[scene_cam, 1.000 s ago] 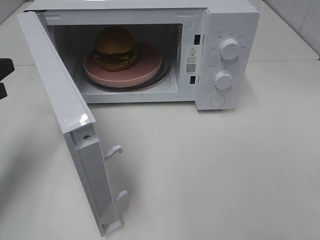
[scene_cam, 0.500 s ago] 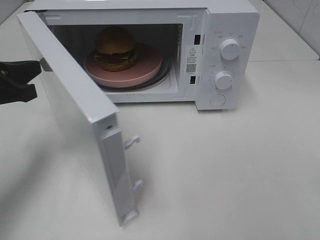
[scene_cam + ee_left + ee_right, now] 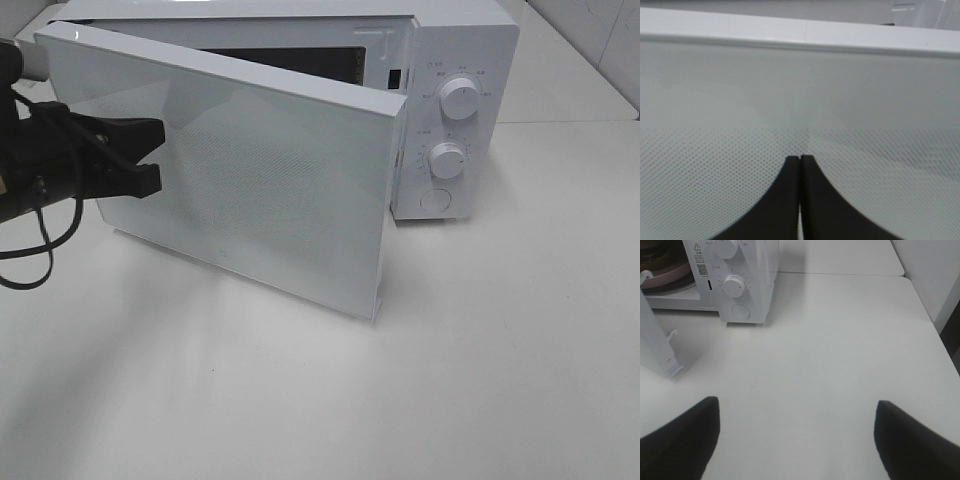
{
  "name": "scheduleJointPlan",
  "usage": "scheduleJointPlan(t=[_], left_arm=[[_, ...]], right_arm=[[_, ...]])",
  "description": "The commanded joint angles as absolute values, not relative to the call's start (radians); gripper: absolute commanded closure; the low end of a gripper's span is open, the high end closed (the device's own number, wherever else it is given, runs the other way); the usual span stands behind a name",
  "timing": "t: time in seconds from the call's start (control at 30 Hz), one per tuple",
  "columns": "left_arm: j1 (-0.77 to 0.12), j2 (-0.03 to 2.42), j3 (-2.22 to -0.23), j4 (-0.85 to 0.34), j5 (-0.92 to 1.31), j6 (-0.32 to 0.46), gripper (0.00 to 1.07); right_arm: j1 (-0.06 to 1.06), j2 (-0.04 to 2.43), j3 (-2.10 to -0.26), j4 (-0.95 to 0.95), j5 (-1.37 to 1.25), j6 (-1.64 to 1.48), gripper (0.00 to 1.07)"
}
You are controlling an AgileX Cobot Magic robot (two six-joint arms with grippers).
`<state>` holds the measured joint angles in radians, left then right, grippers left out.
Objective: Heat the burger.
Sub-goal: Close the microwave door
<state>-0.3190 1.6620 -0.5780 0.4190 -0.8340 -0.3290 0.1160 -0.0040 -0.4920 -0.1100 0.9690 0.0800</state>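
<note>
Exterior high view: a white microwave (image 3: 470,50) stands on a pale table (image 3: 500,360). Its door (image 3: 260,190) is partly swung in, and the free edge stands clear of the control panel, so the cavity is not sealed. The panel carries an upper dial (image 3: 459,98), a lower dial (image 3: 446,160) and a round button (image 3: 435,200). The left gripper (image 3: 160,155) is at the hinge side of the door's outer face. The door covers the cavity, so the burger is hidden in this view.

Left wrist view: the left gripper (image 3: 800,159) has its two dark fingers pressed flat together with nothing between them. The tips are set against the dotted window panel of the door (image 3: 790,75).

Right wrist view: the right gripper (image 3: 797,440) is spread wide and empty over the bare table (image 3: 840,350), well apart from the microwave (image 3: 762,270). The door's free edge (image 3: 655,345) shows with its latch hooks. Past it, the rim of a pink plate (image 3: 670,274) lies inside the cavity. A dark strip shows above the plate, but I cannot tell whether it is the burger.
</note>
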Motion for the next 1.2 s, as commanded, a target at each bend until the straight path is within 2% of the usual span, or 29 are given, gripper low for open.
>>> scheduleJointPlan(t=[0.03,0.23,0.27,0.3,0.43,0.57,0.6,1.2], left_arm=[[-0.363,1.691,-0.618,0.333,-0.823,-0.296,1.07],[-0.432,1.741,-0.674,0.228,-0.819,-0.243,1.07],[-0.461,1.761,-0.698,0.165,-0.804,-0.215,1.07],[-0.461,1.761,-0.698,0.165,-0.804,-0.215,1.07],[-0.529,1.809,-0.779,0.036,-0.746,-0.121,1.07],[-0.565,1.834,-0.833,-0.037,-0.742,-0.087,1.07],[-0.582,1.852,-0.866,-0.076,-0.73,-0.059,1.07],[-0.655,2.016,-1.159,-0.195,-0.597,-0.013,1.07]], right_arm=[[0.107,-0.039,-0.491,-0.111,0.963,0.076,0.31],[0.107,-0.039,-0.491,-0.111,0.963,0.076,0.31],[0.107,-0.039,-0.491,-0.111,0.963,0.076,0.31],[0.107,-0.039,-0.491,-0.111,0.963,0.076,0.31],[0.107,-0.039,-0.491,-0.111,0.963,0.076,0.31],[0.107,-0.039,-0.491,-0.111,0.963,0.076,0.31],[0.107,-0.039,-0.491,-0.111,0.963,0.076,0.31],[0.107,-0.039,-0.491,-0.111,0.963,0.076,0.31]])
